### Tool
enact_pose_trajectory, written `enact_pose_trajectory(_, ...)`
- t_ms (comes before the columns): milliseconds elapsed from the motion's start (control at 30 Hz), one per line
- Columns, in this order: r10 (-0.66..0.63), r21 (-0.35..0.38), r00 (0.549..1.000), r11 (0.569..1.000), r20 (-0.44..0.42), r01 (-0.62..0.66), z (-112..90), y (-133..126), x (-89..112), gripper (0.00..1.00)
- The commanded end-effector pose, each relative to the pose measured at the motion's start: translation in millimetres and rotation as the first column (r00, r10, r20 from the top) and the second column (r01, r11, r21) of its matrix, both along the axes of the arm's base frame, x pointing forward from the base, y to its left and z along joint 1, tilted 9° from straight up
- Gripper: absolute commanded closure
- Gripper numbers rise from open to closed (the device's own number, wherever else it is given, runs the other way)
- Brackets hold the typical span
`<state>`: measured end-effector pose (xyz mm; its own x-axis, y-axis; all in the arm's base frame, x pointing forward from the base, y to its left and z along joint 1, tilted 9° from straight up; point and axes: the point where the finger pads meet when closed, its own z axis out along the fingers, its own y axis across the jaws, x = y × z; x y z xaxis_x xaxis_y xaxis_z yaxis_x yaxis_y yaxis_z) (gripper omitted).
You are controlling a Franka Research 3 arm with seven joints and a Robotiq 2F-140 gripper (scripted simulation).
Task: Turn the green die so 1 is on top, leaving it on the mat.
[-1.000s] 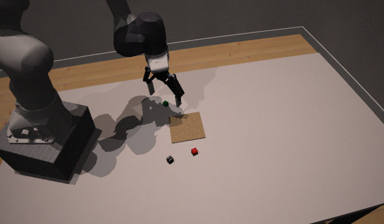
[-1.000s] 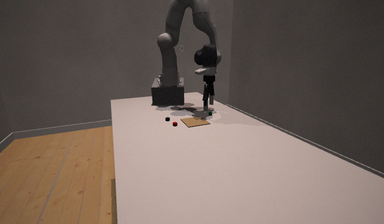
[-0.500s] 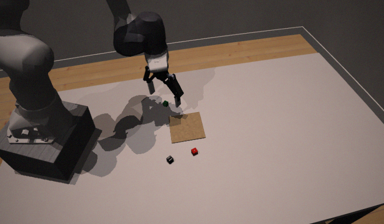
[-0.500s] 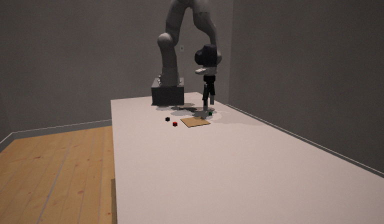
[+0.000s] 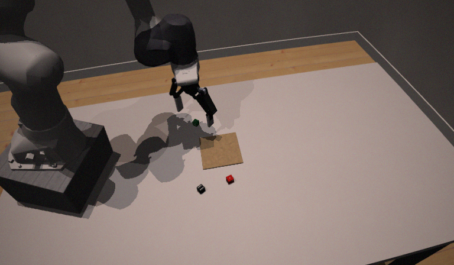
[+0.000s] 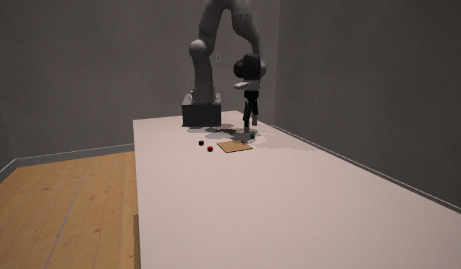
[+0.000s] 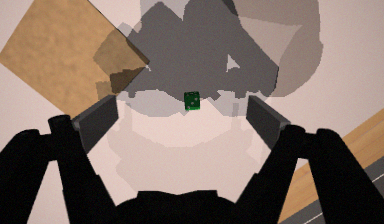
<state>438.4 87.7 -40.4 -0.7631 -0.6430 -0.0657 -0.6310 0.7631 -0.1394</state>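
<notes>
The green die (image 5: 195, 122) lies on the white table top, just beyond the far corner of the tan mat (image 5: 221, 150), off the mat. My gripper (image 5: 194, 114) hangs above the die with its fingers wide open and nothing between them. In the wrist view the green die (image 7: 192, 101) sits midway between the two finger pads, and the mat (image 7: 65, 54) is at the upper left. The die (image 6: 252, 136) and mat (image 6: 234, 146) also show in the exterior view, with the gripper (image 6: 250, 125) over the die.
A red die (image 5: 229, 178) and a black die (image 5: 200, 188) lie on the table on the near side of the mat, apart from each other. The robot base (image 5: 53, 161) stands at the left. The table's far edge runs behind the gripper.
</notes>
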Motion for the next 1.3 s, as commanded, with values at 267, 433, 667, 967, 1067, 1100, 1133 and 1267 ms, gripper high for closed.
enact_pose_trajectory(267, -0.006, 0.0, 1.0, 1.0, -0.001, 0.006, -0.3, 0.0, -0.2, 0.0)
enact_pose_trajectory(433, -0.006, 0.0, 1.0, 1.0, -0.001, 0.006, -0.2, 0.0, -0.2, 0.0)
enact_pose_trajectory(667, -0.006, 0.0, 1.0, 1.0, -0.001, 0.006, 12.2, 0.8, -1.9, 0.0)
enact_pose_trajectory(967, -0.006, 0.0, 1.0, 1.0, -0.001, 0.006, 44.9, 3.0, -6.5, 0.0)
enact_pose_trajectory(1067, -0.006, 0.0, 1.0, 1.0, -0.001, 0.006, 62.5, 4.2, -9.0, 0.0)
enact_pose_trajectory(1100, -0.006, 0.0, 1.0, 1.0, -0.001, 0.006, 68.6, 4.6, -9.8, 0.0)
enact_pose_trajectory(1133, -0.006, 0.0, 1.0, 1.0, -0.001, 0.006, 74.1, 5.0, -10.6, 0.0)
enact_pose_trajectory(1267, -0.006, 0.0, 1.0, 1.0, -0.001, 0.006, 89.3, 5.9, -12.7, 0.0)
